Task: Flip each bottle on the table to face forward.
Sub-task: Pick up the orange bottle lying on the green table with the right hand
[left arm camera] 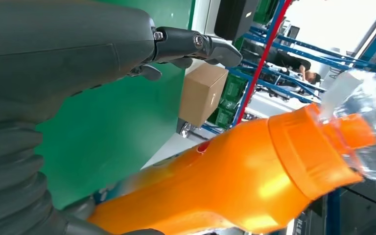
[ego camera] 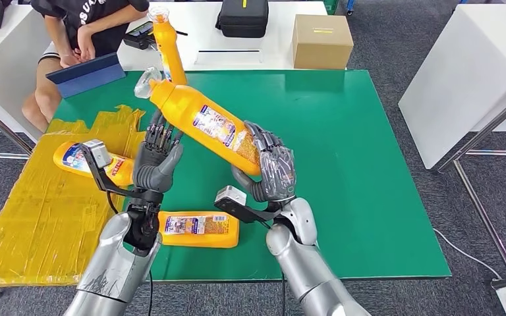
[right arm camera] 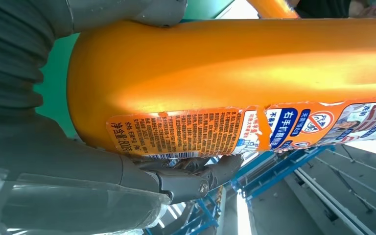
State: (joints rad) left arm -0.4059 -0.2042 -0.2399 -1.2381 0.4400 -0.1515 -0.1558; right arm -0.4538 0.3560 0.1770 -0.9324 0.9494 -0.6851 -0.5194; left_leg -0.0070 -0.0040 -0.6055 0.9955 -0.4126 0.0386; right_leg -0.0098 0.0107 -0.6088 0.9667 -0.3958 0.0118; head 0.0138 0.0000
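Fingers (ego camera: 273, 148) of the right hand (ego camera: 273, 172) wrap around the base end of a large orange bottle (ego camera: 204, 122), clamped on it and holding it tilted in the air over the middle of the green tabletop (ego camera: 369, 164), cap end raised toward the far left corner. The left hand (ego camera: 157, 158) reaches up under the bottle's neck with its fingers apart; whether they touch the plastic I cannot tell.

As a judgement, the task is partway: this bottle is mid-turn, with its printed label facing up. A second bottle (ego camera: 197, 229) lies on its side near the front edge, label showing. A third bottle (ego camera: 79, 160) lies on the yellow sheet (ego camera: 33, 217) at the left edge, and a fourth bottle (ego camera: 168, 46) stands upright just inside the far edge. Which of these count as finished is not clear.

The right wrist view shows the held bottle's torn label: dense small Chinese print, a net-content line reading 净含量, and a blue panel reading 右手抓握. No brand name is legible.
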